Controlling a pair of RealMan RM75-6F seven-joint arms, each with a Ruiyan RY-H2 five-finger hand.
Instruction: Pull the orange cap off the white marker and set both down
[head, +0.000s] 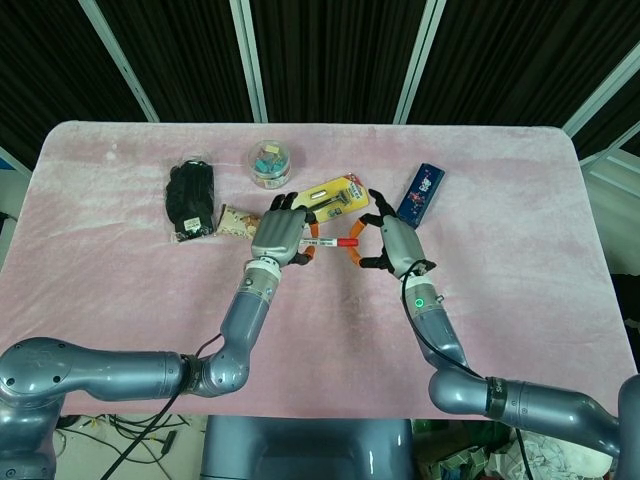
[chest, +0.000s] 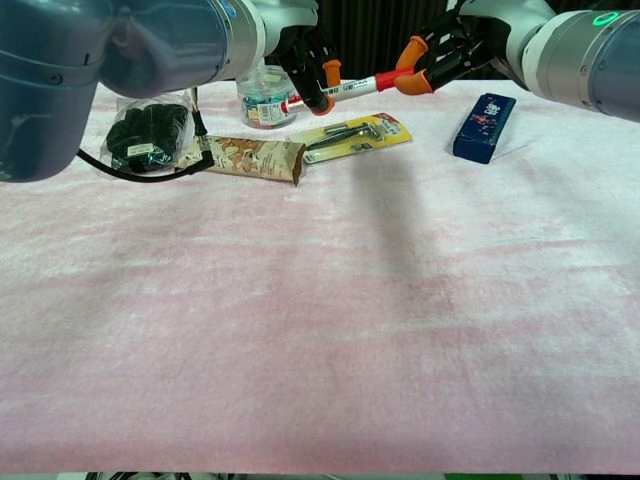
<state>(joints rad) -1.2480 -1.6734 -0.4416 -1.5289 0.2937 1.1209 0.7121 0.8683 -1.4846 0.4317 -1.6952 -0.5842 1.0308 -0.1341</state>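
The white marker (head: 325, 243) hangs level above the pink table, between my two hands. My left hand (head: 280, 236) grips its white barrel (chest: 345, 88). The orange-red cap (head: 348, 241) sits on the marker's right end, also seen as the cap (chest: 385, 80) in the chest view. My right hand (head: 394, 246) pinches that cap between orange-tipped fingertips (chest: 412, 84), with its other fingers spread. The left hand (chest: 308, 58) and right hand (chest: 445, 52) both show at the top of the chest view.
Below the marker lies a yellow carded tool (head: 336, 194). A blue box (head: 421, 193) lies to the right. To the left are a snack packet (head: 238, 220), a black glove pack (head: 192, 199) and a clear round tub (head: 268, 163). Bare pink cloth (chest: 330, 320) spreads in front.
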